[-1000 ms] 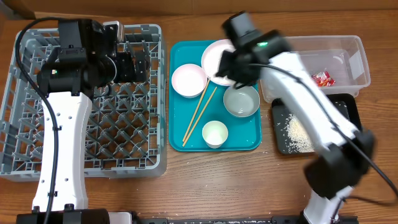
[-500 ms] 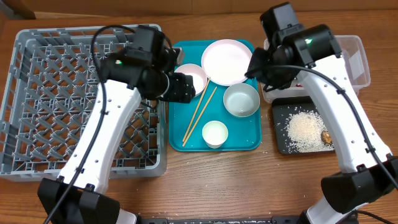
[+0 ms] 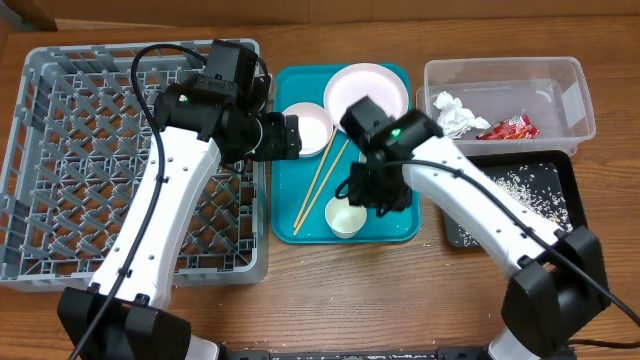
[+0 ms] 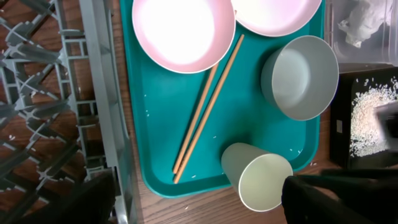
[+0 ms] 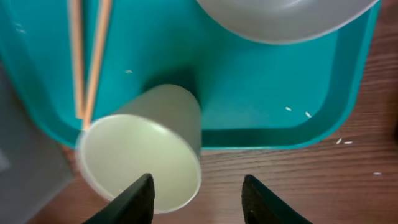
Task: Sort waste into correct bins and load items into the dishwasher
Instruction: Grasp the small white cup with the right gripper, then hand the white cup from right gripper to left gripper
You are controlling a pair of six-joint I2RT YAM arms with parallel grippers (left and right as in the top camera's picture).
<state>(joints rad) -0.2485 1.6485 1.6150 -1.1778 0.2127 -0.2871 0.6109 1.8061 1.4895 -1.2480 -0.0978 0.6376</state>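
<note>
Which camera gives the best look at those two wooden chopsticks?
The left wrist view: one chopstick lies in full on the teal tray, the other partly hidden by the pink bowl. Overhead shows them small; the right wrist view catches only their ends.

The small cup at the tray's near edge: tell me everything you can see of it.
The small cup is pale greenish-white, smooth like plastic, tapering to its base, empty. It stands mouth up on the teal tray, beside the chopsticks' near ends. The right gripper hangs open over its rim; contact cannot be told.
</note>
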